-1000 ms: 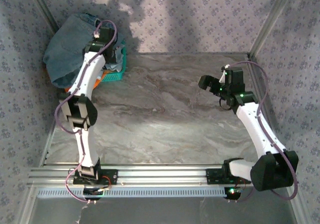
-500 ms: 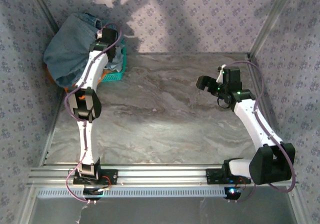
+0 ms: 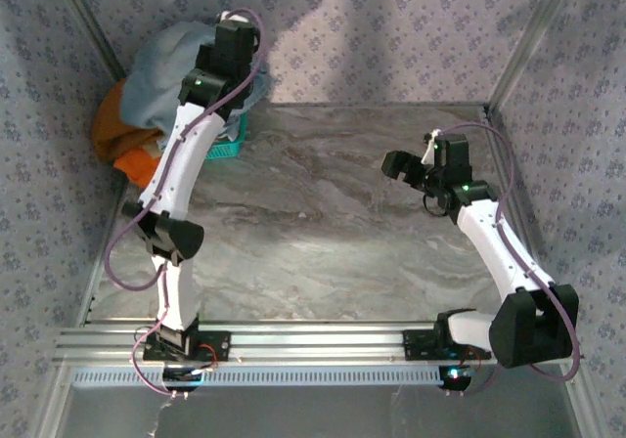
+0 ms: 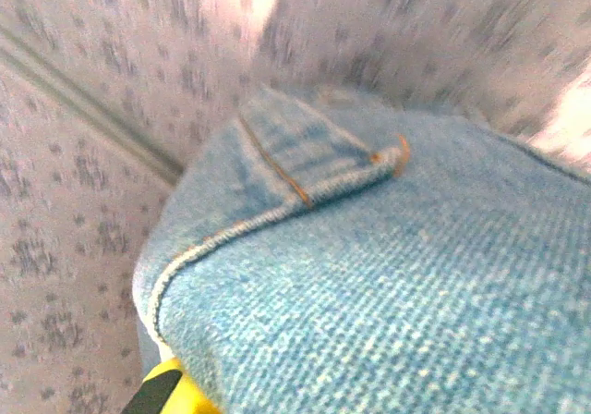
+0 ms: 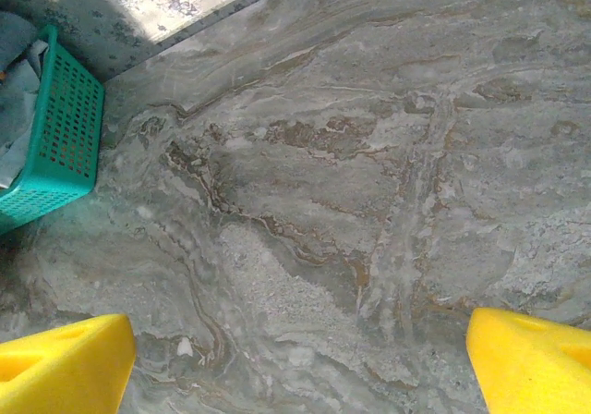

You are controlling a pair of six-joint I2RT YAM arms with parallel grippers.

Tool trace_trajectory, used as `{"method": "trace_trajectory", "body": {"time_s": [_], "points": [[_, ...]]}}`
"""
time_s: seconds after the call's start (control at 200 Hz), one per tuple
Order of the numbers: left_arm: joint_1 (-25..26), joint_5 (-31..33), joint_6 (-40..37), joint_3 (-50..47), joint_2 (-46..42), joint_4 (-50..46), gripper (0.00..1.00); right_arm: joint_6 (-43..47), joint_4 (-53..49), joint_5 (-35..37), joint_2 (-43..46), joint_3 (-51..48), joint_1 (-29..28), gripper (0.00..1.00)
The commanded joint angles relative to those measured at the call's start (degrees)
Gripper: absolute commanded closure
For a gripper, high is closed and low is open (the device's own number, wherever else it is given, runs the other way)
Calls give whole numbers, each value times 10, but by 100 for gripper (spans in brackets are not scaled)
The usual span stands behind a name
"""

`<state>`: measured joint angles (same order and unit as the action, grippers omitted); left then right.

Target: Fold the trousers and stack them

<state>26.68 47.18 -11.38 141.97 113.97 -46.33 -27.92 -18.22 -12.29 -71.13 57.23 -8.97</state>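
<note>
The left gripper (image 3: 231,45) was clenched on the one pair of jeans (image 3: 161,71). The denim bunched right against its one visible yellow finger (image 4: 162,391) and spread out, up in the far corner. One orange cloth (image 3: 122,150) lay beneath the jeans, and one teal basket (image 3: 233,140) sat just nearer than that gripper. The right gripper (image 3: 403,164) hung released over bare table (image 5: 351,201), its two yellow fingertips (image 5: 65,359) wide apart.
</note>
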Motion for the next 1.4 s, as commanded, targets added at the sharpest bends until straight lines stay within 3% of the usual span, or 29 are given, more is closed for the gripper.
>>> {"method": "trace_trajectory", "body": {"time_s": [0.0, 0.2, 0.31, 0.41, 0.465, 0.545, 0.61, 0.74, 0.904, 0.944, 1.024, 1.079, 1.259, 1.394], "points": [[49, 1, -46, 55, -39, 44, 100, -14, 11, 1, 11, -12, 10, 5], [206, -10, -74, 94, -38, 62, 100, -20, 2, -3, 18, -8, 37, 6], [268, -51, -28, 88, -37, 38, 100, -22, -8, 1, 31, -10, 60, 6], [296, -107, 58, 57, -42, -1, 100, -25, -24, 8, 45, -13, 83, 6], [306, -153, 102, -4, -63, 10, 100, -26, -27, 7, 54, -20, 97, 6], [349, -128, 112, -134, -119, 66, 100, -27, -37, 9, 65, -28, 116, 5], [361, -147, 160, -274, -180, 152, 100, -30, -41, 11, 72, -40, 129, 5], [356, -144, 275, -493, -267, 204, 100, -41, -38, 2, 75, -54, 140, 5], [299, -165, 406, -703, -390, 196, 100, -45, -31, -14, 66, -67, 126, 4], [286, -162, 427, -744, -417, 179, 85, -44, -32, -15, 65, -69, 121, 3], [263, -168, 456, -803, -464, 126, 29, -41, -38, -14, 63, -73, 111, 3], [257, -168, 458, -823, -490, 89, 3, -38, -44, -8, 62, -76, 102, 2], [258, -144, 407, -738, -476, -51, 0, -32, -65, 16, 59, -86, 94, 2], [320, -39, 340, -590, -359, -132, 0, -35, -89, 51, 62, -90, 103, 2]]}}
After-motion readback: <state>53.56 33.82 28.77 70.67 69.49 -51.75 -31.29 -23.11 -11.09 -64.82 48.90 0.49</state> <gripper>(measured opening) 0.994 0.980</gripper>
